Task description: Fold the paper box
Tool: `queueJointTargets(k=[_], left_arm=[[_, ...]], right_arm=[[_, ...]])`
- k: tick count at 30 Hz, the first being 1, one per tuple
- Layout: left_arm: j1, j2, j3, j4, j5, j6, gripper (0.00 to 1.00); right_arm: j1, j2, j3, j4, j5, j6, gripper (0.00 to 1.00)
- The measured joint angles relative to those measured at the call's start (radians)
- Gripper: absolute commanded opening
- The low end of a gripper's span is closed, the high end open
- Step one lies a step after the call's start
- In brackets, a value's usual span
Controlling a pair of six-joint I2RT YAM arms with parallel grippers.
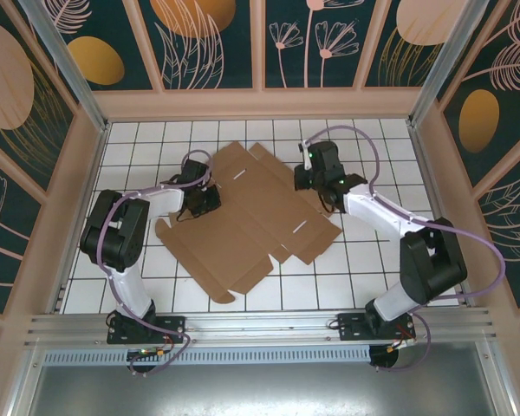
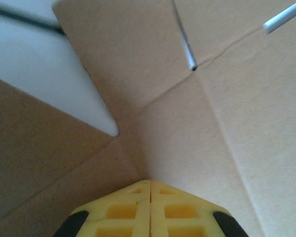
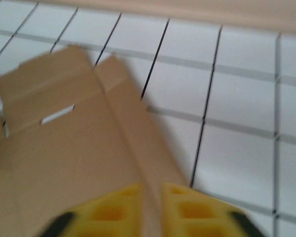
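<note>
The paper box [image 1: 243, 217] lies opened out flat on the white tiled floor, a brown cardboard sheet with flaps, creases and small slots. My left gripper [image 1: 206, 204] is over its left side. In the left wrist view its yellow fingers are pressed together [image 2: 150, 185], shut with nothing between them, just above a crease junction of the cardboard [image 2: 187, 138]. My right gripper [image 1: 305, 180] is at the box's upper right edge. The blurred right wrist view has a narrow side flap of the cardboard [image 3: 64, 163] running into the thin gap between that gripper's yellow fingers [image 3: 152, 190].
Beige walls [image 1: 260, 104] enclose the tiled floor [image 1: 373, 260] at the back and on both sides. A metal rail [image 1: 260, 325] with both arm bases runs along the near edge. Bare tiles lie to the right of the cardboard [image 3: 237, 123].
</note>
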Motion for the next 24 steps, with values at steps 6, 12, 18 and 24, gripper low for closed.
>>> queueJointTargets(k=[6,12,18,24], left_arm=[[0.004,-0.039,-0.092,0.106,0.042,-0.049,0.0],[-0.005,-0.077,-0.167,0.163,0.085,-0.087,0.0],[-0.072,-0.108,-0.205,0.171,0.071,-0.101,0.0],[-0.142,-0.106,-0.203,0.169,0.085,-0.103,0.0]], right_arm=[[0.082,0.114,-0.034,-0.114,-0.019,0.126,0.0],[0.086,0.243,-0.036,-0.153,0.003,0.163,0.0],[0.043,0.335,0.075,-0.152,0.058,0.147,0.0],[-0.016,0.473,0.251,-0.14,0.06,0.11,0.0]])
